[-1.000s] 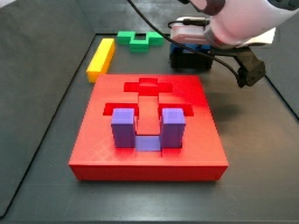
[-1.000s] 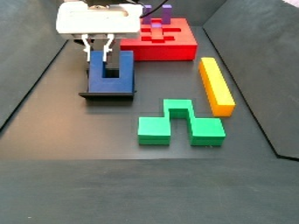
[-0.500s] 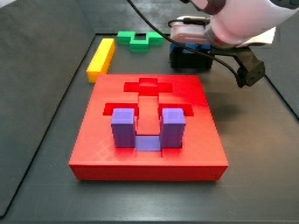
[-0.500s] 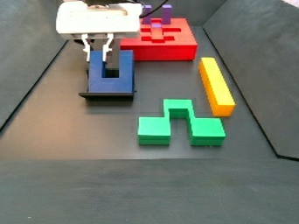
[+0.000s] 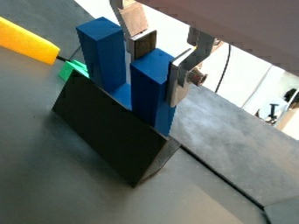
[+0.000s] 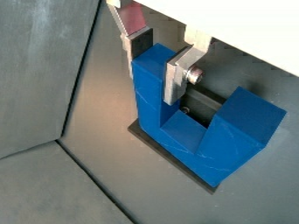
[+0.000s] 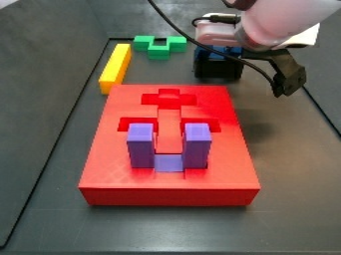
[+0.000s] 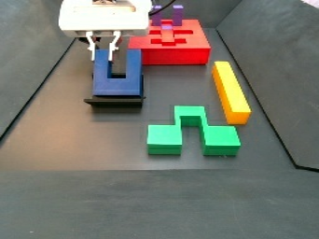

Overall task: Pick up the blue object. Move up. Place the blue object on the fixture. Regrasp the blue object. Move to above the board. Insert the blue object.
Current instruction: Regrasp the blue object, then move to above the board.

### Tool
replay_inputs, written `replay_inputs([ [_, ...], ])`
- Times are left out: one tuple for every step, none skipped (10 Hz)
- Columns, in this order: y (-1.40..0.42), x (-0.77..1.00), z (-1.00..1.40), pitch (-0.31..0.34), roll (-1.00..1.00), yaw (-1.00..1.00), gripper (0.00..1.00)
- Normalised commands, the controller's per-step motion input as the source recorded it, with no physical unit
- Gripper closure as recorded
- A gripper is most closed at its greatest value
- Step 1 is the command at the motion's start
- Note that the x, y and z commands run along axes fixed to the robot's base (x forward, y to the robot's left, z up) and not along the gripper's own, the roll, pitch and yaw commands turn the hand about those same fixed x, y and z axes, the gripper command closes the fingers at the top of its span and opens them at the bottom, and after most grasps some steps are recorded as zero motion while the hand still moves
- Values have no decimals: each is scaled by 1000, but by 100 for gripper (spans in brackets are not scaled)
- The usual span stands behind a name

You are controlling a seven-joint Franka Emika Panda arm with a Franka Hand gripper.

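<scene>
A dark grey table floor carries everything — one red board (image 8: pixel 174 45) with one purple U-block (image 7: pixel 170 146) seated in it, one yellow bar (image 8: pixel 229 91), one green block (image 8: pixel 189 132), one black fixture (image 5: pixel 111 136). The one blue object (image 8: pixel 119 73) is just being lifted off the fixture, prongs up. The gripper (image 6: pixel 158 59) straddles one prong, fingers (image 6: pixel 180 77) against its flat faces — seemingly clamped. It looks rigid, light and smooth; those flat prong sides suit a grip.
</scene>
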Motion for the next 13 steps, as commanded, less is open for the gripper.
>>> replay_inputs([
  [0, 0, 0, 0, 0, 0, 100],
  [0, 0, 0, 0, 0, 0, 100],
  [0, 0, 0, 0, 0, 0, 100],
  [0, 0, 0, 0, 0, 0, 100],
  [0, 0, 1400, 0, 0, 0, 100],
  [-5, -4, 1400, -7, 8, -54, 100],
  [8, -44, 1400, -34, -53, -56, 100],
  [20, -51, 1400, -28, -43, -51, 100],
  [5, -38, 1400, 19, -33, -49, 100],
  [0, -35, 1400, 36, -16, -41, 100],
  [-5, -40, 1400, 55, -14, -34, 100],
  [-3, -4, 491, 71, -6, -16, 100],
  [-1400, -1261, 295, 149, -1000, 21, 100],
])
